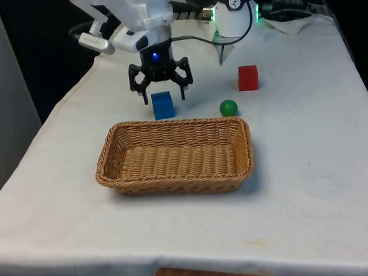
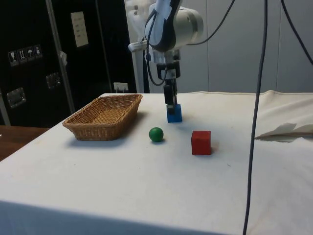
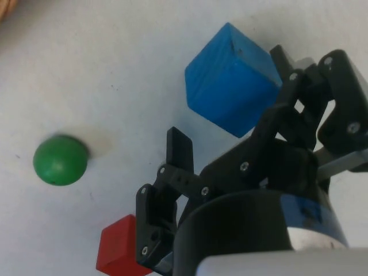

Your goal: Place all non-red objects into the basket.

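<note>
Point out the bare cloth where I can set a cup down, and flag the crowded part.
Free: the wide cloth between the wicker basket and the near table edge, and the stretch on the front view's right of the red cube. Crowded: just behind the basket, where the open gripper hangs over the blue cube beside the green ball.

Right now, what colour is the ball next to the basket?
Green. The ball sits on the cloth just beyond the basket; the front view shows it best.

Lab setup: cloth-covered worktop [image 1: 312, 186], dark cabinets [image 2: 29, 58] with labels, hanging cables [image 2: 259, 73], black curtains [image 1: 34, 34].
</note>
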Action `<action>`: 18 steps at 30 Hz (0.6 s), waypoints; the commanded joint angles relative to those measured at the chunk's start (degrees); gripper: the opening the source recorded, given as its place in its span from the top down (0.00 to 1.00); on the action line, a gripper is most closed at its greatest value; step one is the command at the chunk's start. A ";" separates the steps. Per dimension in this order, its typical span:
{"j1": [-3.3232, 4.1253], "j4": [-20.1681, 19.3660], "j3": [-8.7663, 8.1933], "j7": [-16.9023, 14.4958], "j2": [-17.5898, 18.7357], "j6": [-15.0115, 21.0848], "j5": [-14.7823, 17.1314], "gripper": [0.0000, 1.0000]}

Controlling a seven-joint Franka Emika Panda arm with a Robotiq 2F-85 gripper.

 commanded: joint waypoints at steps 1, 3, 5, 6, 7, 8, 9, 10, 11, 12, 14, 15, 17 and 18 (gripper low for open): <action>-0.57 -0.11 0.80 -0.97 0.29 1.26 1.26 0.00; -0.52 -0.17 0.86 -1.20 0.63 1.78 1.66 0.00; -0.52 -0.23 0.92 -1.38 0.92 2.41 2.01 0.00; -0.52 -0.29 0.97 -1.49 1.09 2.64 2.18 0.00; -0.40 -0.34 0.92 -1.60 1.26 2.98 2.41 0.00; -0.40 -0.34 0.92 -1.60 1.32 3.15 2.46 0.00; 0.00 -0.06 0.29 -0.86 1.60 2.29 1.66 0.00; -0.40 -0.34 0.86 -1.55 1.32 3.15 2.41 0.00; -0.34 -0.29 0.80 -1.43 1.38 3.15 2.35 0.00; -0.29 -0.29 0.74 -1.38 1.38 3.09 2.29 0.00; -0.23 -0.23 0.63 -1.20 1.43 2.92 2.12 0.00; -0.17 -0.17 0.57 -1.15 1.43 2.86 2.12 0.00; -0.11 -0.17 0.52 -1.03 1.49 2.75 2.01 0.00; -0.11 -0.11 0.52 -1.03 1.49 2.75 2.01 0.00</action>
